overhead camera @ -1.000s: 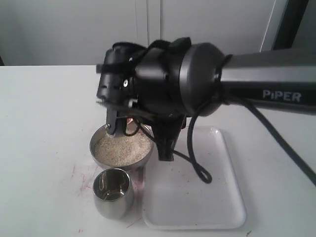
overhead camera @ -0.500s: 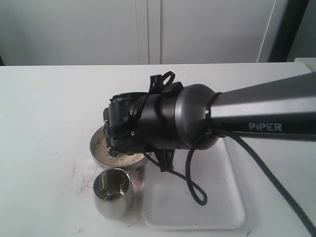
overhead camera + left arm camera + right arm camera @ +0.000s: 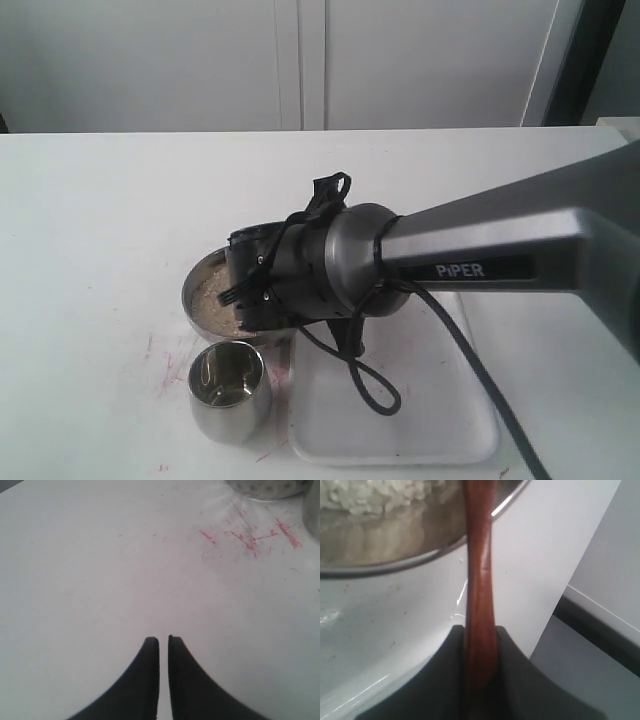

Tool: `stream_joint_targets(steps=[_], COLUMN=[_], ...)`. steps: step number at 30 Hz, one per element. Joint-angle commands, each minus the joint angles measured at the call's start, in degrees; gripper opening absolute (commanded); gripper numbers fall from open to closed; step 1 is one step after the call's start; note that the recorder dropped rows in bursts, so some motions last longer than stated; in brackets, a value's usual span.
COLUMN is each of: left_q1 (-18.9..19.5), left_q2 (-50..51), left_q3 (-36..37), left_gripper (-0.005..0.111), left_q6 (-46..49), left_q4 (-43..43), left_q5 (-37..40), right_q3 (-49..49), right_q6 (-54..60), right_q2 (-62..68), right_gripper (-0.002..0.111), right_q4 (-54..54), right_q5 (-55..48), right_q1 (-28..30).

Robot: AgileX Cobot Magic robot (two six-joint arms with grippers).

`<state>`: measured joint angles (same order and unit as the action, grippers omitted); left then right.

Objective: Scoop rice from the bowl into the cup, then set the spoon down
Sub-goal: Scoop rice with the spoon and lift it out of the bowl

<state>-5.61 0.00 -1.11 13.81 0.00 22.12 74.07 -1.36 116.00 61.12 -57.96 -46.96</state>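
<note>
The steel bowl [image 3: 197,285] holds off-white rice [image 3: 212,298] and is mostly covered by my right arm's wrist. My right gripper [image 3: 480,630] is shut on the slim handle of the reddish-brown spoon [image 3: 479,555]. That handle runs over the bowl rim [image 3: 395,567] toward the rice [image 3: 375,497]; the spoon's head is out of view. The small steel cup [image 3: 230,390] stands upright just in front of the bowl and looks empty. My left gripper [image 3: 163,640] is shut with nothing in it, above bare table well short of the vessels.
A white tray [image 3: 420,420] lies right of the bowl and cup, under my right arm and its dangling cable [image 3: 372,385]. Red scribble marks [image 3: 250,535] stain the table near a steel vessel's base [image 3: 265,487].
My right arm has dropped and tipped forward over the bowl, hiding most of the rice and carrying the spoon down toward it. The cup, bowl and tray have stayed put.
</note>
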Motion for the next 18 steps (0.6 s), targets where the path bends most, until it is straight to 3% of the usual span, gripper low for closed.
stream_joint_targets(steps=[1, 18], left_q1=[-0.31, -0.31], left_q2=[0.0, 0.0], left_q3=[0.52, 0.52], left_gripper=[0.014, 0.014], left_q6=[-0.33, -0.33], left_q4=[-0.32, -0.32], left_q5=[2.78, 2.78], right_q3=[1.09, 11.19], right_q6=[-0.07, 19.93], right_q2=[-0.01, -0.01], right_gripper=[0.0, 0.0], right_q4=[-3.62, -29.46], right_q5=[-0.22, -8.42], right_q1=[0.33, 2.34])
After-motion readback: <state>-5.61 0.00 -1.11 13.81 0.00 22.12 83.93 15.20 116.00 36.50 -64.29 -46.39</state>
